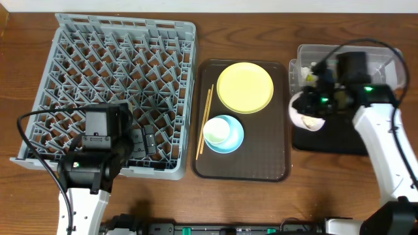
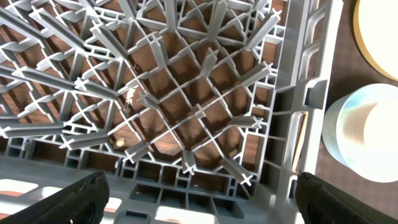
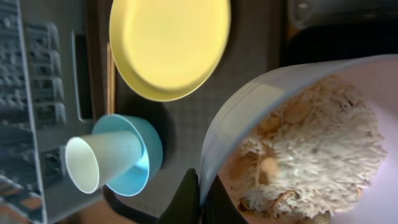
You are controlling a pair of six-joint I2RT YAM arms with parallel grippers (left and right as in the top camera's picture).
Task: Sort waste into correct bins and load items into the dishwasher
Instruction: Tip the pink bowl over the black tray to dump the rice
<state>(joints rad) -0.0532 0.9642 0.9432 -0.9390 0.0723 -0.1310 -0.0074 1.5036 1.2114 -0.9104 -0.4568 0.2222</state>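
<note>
My right gripper (image 1: 307, 104) is shut on the rim of the white bowl (image 1: 309, 119) and holds it tilted over the black tray (image 1: 333, 140). In the right wrist view my fingers (image 3: 202, 199) pinch the bowl wall (image 3: 261, 99), and whitish rice-like scraps (image 3: 311, 155) fill the bowl. My left gripper (image 1: 144, 140) is open and empty above the grey dish rack (image 1: 65, 65) near its front right corner; its jaws (image 2: 205, 205) are wide apart over the rack (image 2: 174, 106). The yellow plate (image 1: 245, 87), the light blue bowl (image 1: 230, 138) with the cream cup (image 1: 216, 130) in it, and the chopsticks (image 1: 204, 121) lie on the brown tray.
The brown serving tray (image 1: 274, 163) sits between the rack and the bins. The clear tub (image 1: 385, 55) stands behind the black tray; something pale lies in its left end (image 1: 312, 68), partly hidden by my right arm. Cables trail by both arms.
</note>
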